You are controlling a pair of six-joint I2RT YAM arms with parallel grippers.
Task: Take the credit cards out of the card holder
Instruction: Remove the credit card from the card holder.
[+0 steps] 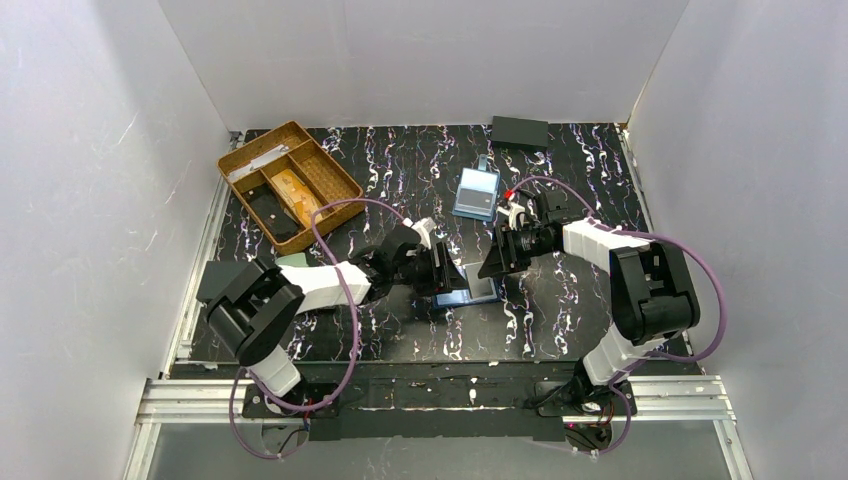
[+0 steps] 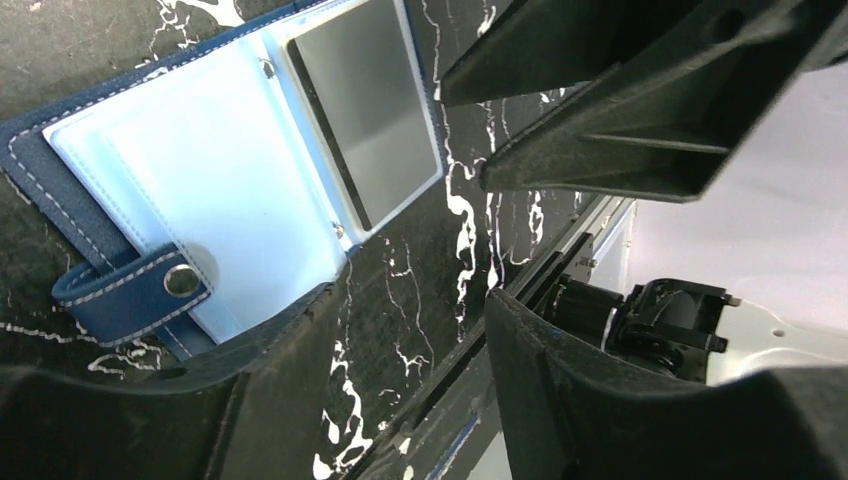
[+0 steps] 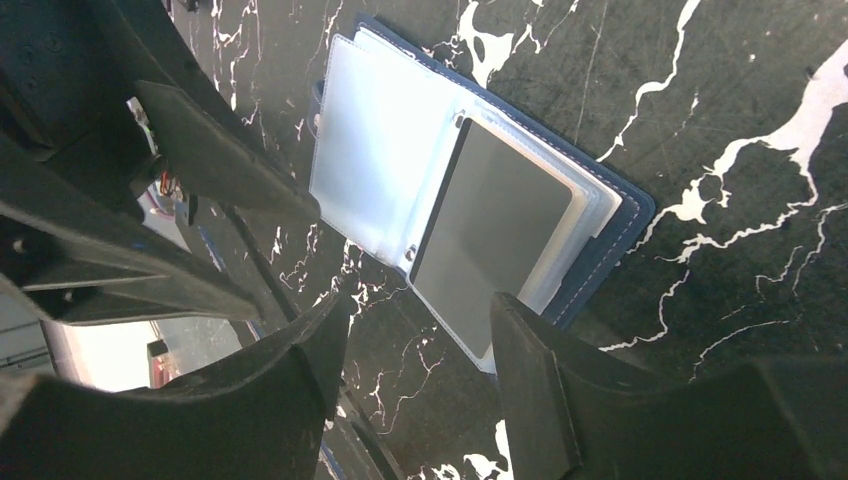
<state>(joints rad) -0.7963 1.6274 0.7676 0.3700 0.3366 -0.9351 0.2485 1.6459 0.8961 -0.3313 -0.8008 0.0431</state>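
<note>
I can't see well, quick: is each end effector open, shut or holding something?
Left end effector: open, holding nothing.
Right end effector: open, holding nothing.

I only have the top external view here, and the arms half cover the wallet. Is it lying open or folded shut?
Observer: Open. The left wrist view shows the wallet spread flat, its snap tab unfastened.
Reviewer: Any card inside?
Observer: Yes, the right wrist view shows a grey card tucked into it.
Reviewer: Either claw gripping?
Observer: No; the left claw and right claw stand open, holding nothing.
</note>
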